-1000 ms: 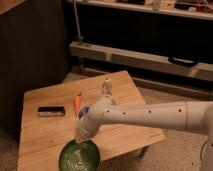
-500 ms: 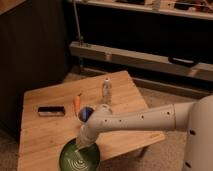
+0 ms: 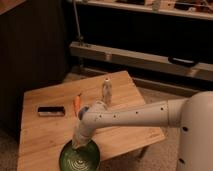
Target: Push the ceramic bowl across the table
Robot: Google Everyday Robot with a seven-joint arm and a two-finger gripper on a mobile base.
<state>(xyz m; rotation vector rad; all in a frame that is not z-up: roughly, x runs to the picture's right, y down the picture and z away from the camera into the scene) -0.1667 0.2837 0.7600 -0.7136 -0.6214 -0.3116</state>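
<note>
the dark flat block point(image 3: 51, 110), up and to the left of the gripper, has not shifted in the last second. nor has the orange stick point(image 3: 76, 102) lying just to the right of it. the change is lower down: the gripper point(image 3: 77, 145) has dropped a little further onto the ceramic bowl point(image 3: 80, 160). the bowl has not yet moved toward the near edge of the table point(image 3: 40, 136). it now sits directly under the gripper, right at that edge, with its near rim cut off by the bottom of the view.

to my eye the push has not got going yet, and there is little tabletop left on that side. travel that way could tip the bowl off.

the gripper's fingers are closed together with nothing between them. the tip seems to press on the bowl's far inner side, though the wrist hides the exact contact.

beyond the gripper to the right, the clear bottle point(image 3: 106, 90) stands upright, unmoved. the white arm point(image 3: 135, 116) runs off right to the robot's body point(image 3: 197, 135), which has come further into view.
</note>
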